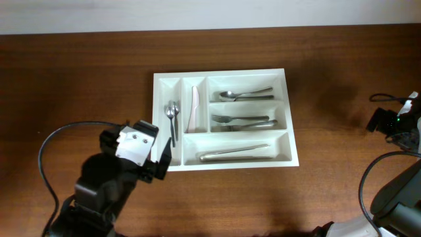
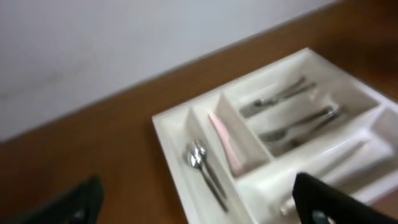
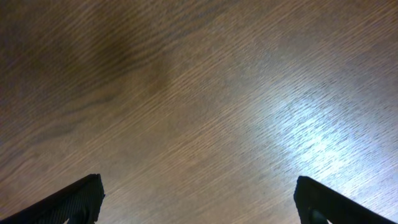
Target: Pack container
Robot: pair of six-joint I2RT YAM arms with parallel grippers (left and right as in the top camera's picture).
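The container [image 1: 158, 99], a white tray, lies flat near the middle of the brown wooden worktop [image 1: 79, 72], its long side running left to right. Its two narrow upright compartments sit at its left end. The outer one holds small spoons [image 1: 173, 117] and the inner one holds a pale pink piece [image 1: 195, 108] whose kind I cannot tell. To the right are three wide compartments stacked one behind another. The far one holds a larger spoon [image 1: 247, 95], the middle one holds forks [image 1: 243, 122], and the near one holds long plain metal pieces [image 1: 235, 155] that look like knives.

The left fingers [image 1: 163, 157] hang at the container's near left corner. From overhead I cannot tell whether they touch the rim. In the left wrist view they are spread wide apart and grasp nothing, with the tray's left end showing between them, though that view is blurred. A black cable [image 1: 47, 141] loops beside the left arm [image 1: 105, 184].

The right arm [image 1: 395, 125] sits at the worktop's right edge, well apart from the container. The right fingers [image 3: 78, 199] are also released and spread wide, empty, above bare wood with a bright patch of glare [image 3: 311, 134].

A pale wall [image 1: 197, 13] runs along the far side of the worktop.
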